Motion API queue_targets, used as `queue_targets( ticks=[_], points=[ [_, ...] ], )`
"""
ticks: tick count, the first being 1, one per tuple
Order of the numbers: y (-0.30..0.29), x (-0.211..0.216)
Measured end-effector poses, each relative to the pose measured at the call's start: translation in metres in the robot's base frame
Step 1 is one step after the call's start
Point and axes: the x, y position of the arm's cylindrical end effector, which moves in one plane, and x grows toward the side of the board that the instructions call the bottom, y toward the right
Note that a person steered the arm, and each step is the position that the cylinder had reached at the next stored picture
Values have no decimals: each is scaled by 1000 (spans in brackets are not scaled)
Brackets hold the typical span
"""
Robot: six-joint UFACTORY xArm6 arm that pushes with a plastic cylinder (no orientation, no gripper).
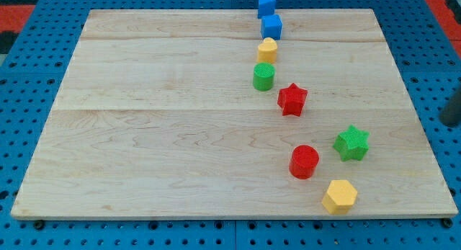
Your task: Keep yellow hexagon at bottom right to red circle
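Observation:
The yellow hexagon lies near the board's bottom edge, just below and to the right of the red circle, with a small gap between them. A green star sits up and to the right of the red circle. A dark rod enters at the view's right edge, off the board; my tip is far to the right of all blocks and touches none.
A line of blocks runs down from the top middle: a blue block, a blue cube, a small yellow block, a green cylinder and a red star. The wooden board rests on a blue pegboard.

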Motion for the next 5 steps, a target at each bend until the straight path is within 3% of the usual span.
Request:
queue_targets(
  ticks=[1, 2, 3, 5],
  points=[
    [-9, 69],
    [-66, 132],
    [-74, 132],
    [-159, 132]
  ],
)
